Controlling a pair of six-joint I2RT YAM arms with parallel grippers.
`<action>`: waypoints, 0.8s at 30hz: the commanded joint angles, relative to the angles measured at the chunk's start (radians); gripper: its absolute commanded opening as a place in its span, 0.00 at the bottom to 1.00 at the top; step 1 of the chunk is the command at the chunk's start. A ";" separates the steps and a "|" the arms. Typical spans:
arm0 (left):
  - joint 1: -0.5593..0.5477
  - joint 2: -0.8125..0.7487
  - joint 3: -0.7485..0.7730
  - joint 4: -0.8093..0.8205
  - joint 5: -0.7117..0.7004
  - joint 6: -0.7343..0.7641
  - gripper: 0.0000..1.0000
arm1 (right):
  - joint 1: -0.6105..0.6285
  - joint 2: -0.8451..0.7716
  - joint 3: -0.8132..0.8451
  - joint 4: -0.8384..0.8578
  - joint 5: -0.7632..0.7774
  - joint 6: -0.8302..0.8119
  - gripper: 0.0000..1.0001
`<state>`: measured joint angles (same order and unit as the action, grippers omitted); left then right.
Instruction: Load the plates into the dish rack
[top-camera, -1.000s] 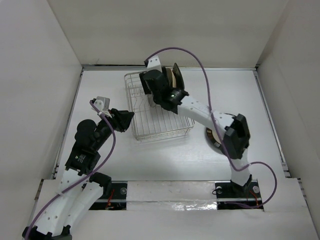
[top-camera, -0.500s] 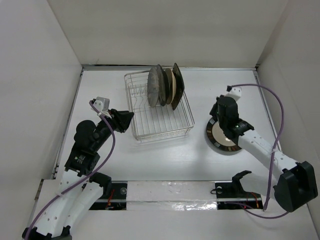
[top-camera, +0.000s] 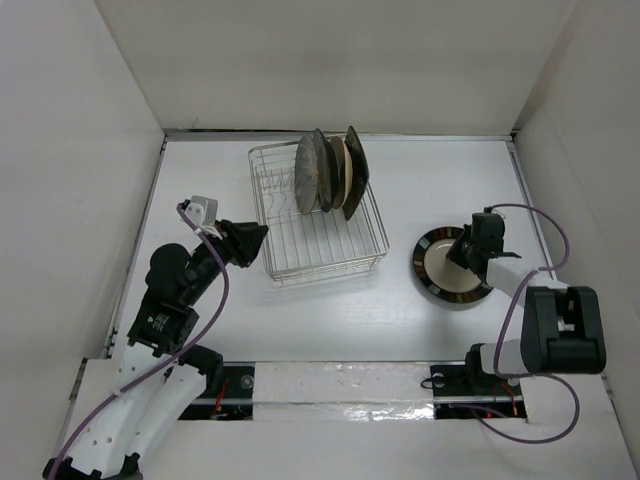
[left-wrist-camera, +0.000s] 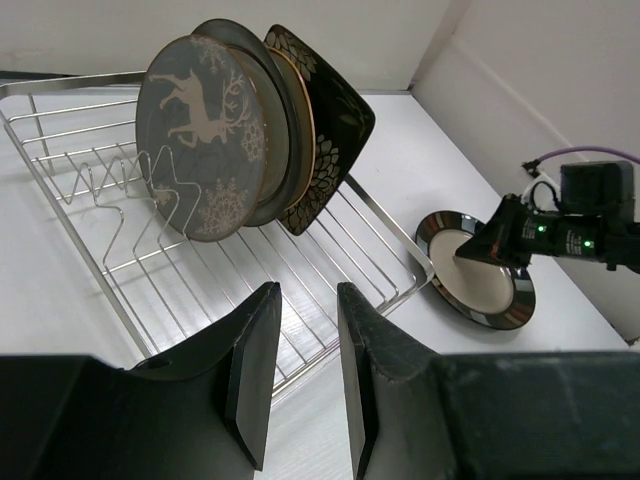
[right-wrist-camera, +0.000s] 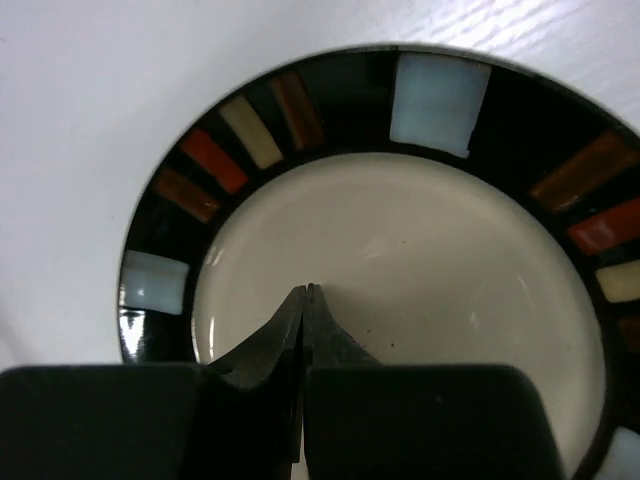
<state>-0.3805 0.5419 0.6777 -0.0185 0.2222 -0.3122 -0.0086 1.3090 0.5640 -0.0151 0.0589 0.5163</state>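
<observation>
The dish rack stands at centre back, with several plates upright in its slots. In the left wrist view a grey one with a white deer motif is in front and a dark floral one at the back. A black-rimmed cream plate lies flat on the table to the right. My right gripper is shut and empty, its tips over the plate's cream centre; whether they touch it I cannot tell. My left gripper hovers by the rack's front left corner, its jaws slightly apart and empty.
White walls close in the table on the left, back and right. The right arm's base sits in front of the flat plate, its elbow to the plate's front right. Purple cables loop from both wrists. The rack's left half holds no plates.
My right arm has left the rack, swung to the right and come down over the flat plate, and its jaws have shut. The left arm has hardly moved.
</observation>
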 joint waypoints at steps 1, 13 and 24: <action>-0.008 -0.011 0.013 0.054 -0.001 -0.005 0.26 | -0.022 0.086 0.048 0.101 -0.165 -0.006 0.00; -0.008 0.007 0.016 0.046 -0.004 -0.004 0.26 | -0.056 0.389 0.284 0.153 -0.245 0.022 0.00; -0.008 0.036 0.017 0.046 -0.014 0.001 0.26 | -0.004 0.565 0.637 0.145 -0.304 0.021 0.00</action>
<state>-0.3847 0.5758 0.6777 -0.0193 0.2188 -0.3149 -0.0360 1.8702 1.1095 0.0860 -0.1989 0.5396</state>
